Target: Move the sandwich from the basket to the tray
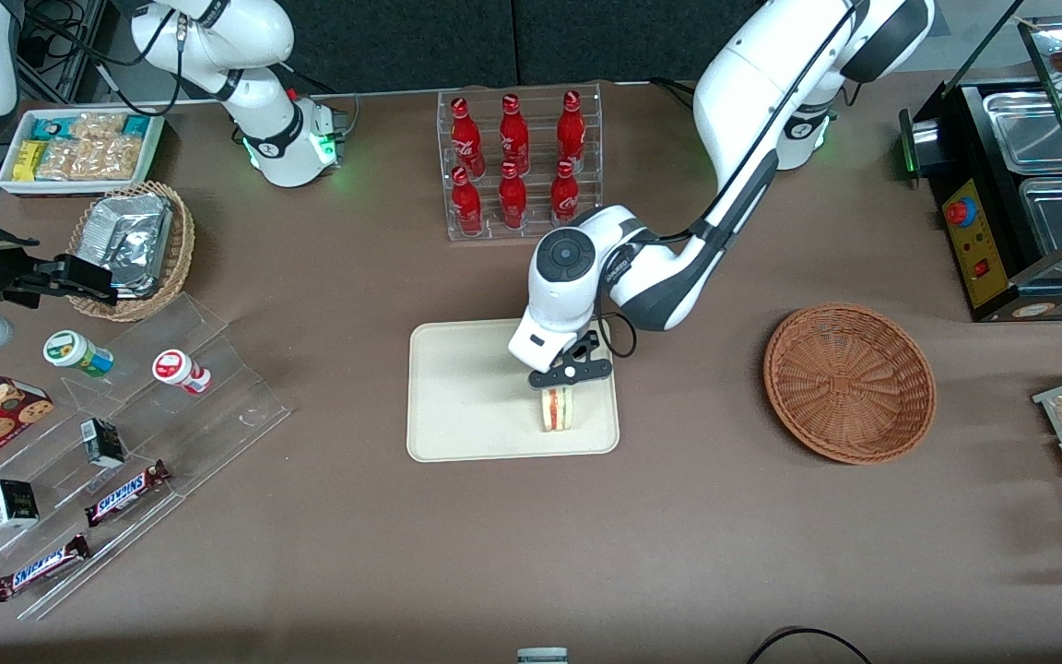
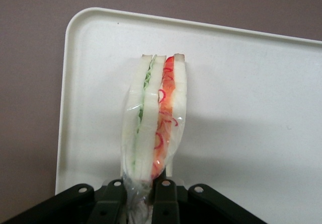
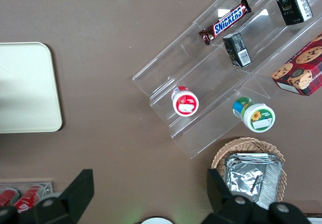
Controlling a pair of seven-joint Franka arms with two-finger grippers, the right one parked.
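Now the end effector [image 1: 560,387] grips the sandwich [image 1: 557,409] by its wrapped top, cut edge upright on the tray [image 1: 457,406]. Well apart, toward the working arm's end, sits the basket [image 1: 849,382].

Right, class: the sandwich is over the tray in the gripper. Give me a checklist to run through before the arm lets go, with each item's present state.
1. Sandwich is over the tray: ok.
2. Gripper is shut on the sandwich's end: ok.
3. Sandwich is inside the tray's rim, not overhanging: ok.
4. Sandwich rests on the tray floor: cannot tell.
5. Tray area around the sandwich is bare: ok.
6. Basket holds nothing more: ok.
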